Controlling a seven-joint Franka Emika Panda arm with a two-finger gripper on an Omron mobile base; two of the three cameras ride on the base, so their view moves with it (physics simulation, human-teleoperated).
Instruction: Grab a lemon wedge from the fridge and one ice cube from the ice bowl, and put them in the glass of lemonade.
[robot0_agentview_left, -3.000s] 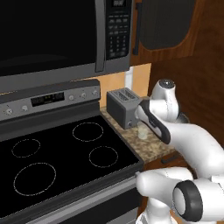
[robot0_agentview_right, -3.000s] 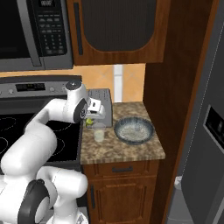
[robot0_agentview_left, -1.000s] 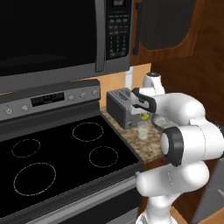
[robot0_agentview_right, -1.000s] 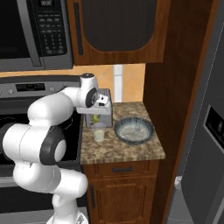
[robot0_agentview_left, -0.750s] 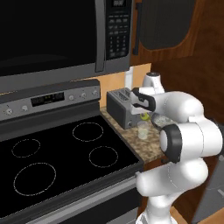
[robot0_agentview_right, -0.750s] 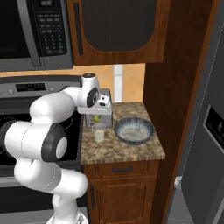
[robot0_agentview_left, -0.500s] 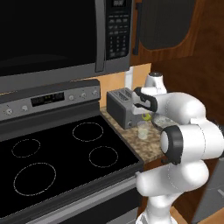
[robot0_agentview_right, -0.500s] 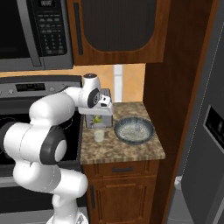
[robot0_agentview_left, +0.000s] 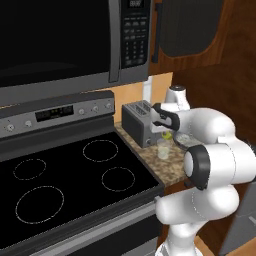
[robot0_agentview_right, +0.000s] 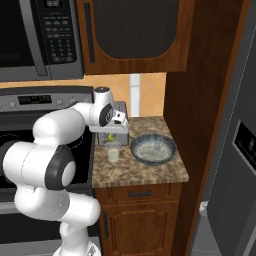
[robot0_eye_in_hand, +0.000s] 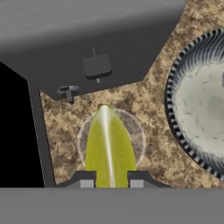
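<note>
Jaws of the gripper (robot0_eye_in_hand: 111, 183) clamp the lemon wedge (robot0_eye_in_hand: 109, 146) point-down right over the glass of lemonade (robot0_eye_in_hand: 111, 139), seemingly lined up to drop it in, while the toaster (robot0_eye_in_hand: 87, 39) crowds close behind the glass and the ice bowl (robot0_eye_in_hand: 199, 96) waits just beside on the counter (robot0_eye_in_hand: 148, 96).

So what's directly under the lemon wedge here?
The glass of lemonade: its round rim rings the lemon wedge clamped in the hand. The wedge covers the middle of the glass, but its pale contents can be seen from the side.
</note>
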